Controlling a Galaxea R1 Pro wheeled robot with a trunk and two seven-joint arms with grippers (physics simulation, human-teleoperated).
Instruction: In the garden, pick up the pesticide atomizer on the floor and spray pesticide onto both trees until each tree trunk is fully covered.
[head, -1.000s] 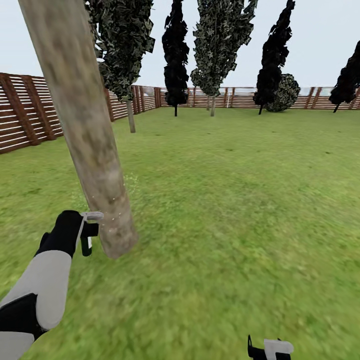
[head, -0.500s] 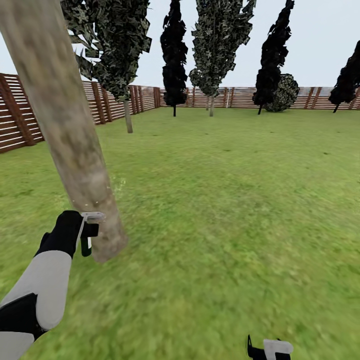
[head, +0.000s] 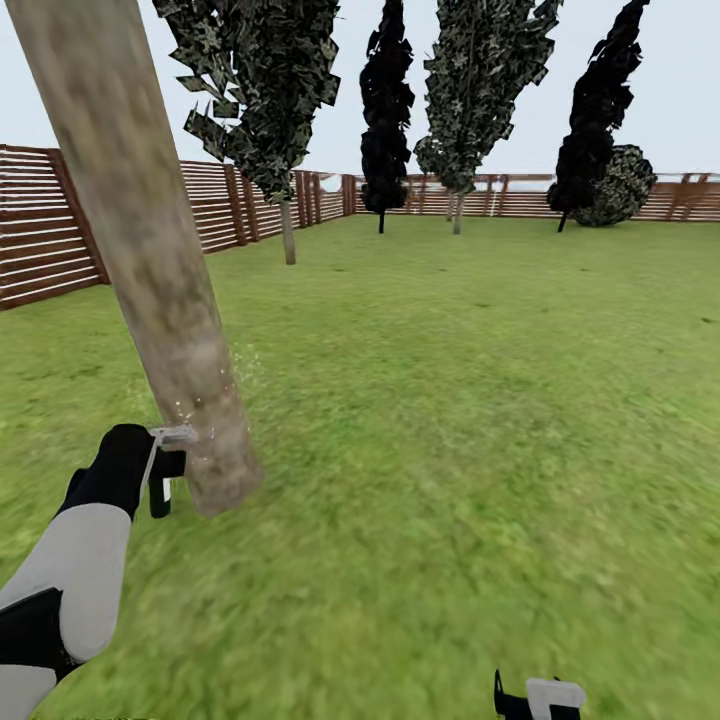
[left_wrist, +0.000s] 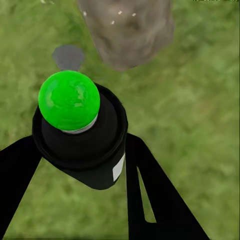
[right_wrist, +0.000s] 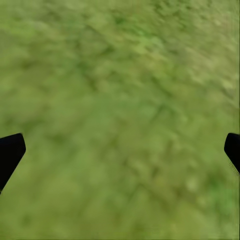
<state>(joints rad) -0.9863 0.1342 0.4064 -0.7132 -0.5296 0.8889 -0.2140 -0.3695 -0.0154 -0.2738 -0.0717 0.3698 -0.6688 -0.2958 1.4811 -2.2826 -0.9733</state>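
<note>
My left gripper is shut on the pesticide atomizer, a small black bottle whose round top shows bright green. It sits low beside the foot of a thick, mottled pale grey-brown tree trunk, almost touching it. Small white specks hang around the trunk's lower part. The left wrist view shows the trunk's base just beyond the bottle, over grass. My right gripper hangs low at the picture's bottom edge; in its wrist view the gripper stands open over bare grass.
Green lawn stretches ahead and to the right. A brown slat fence rings it. A thin-trunked leafy tree stands near the left fence, and dark narrow trees and a bush line the far fence.
The head view has swung, so the trunk and far trees sit further right in the picture. My left gripper stays at the trunk's foot with the bottle. The right gripper has not moved.
</note>
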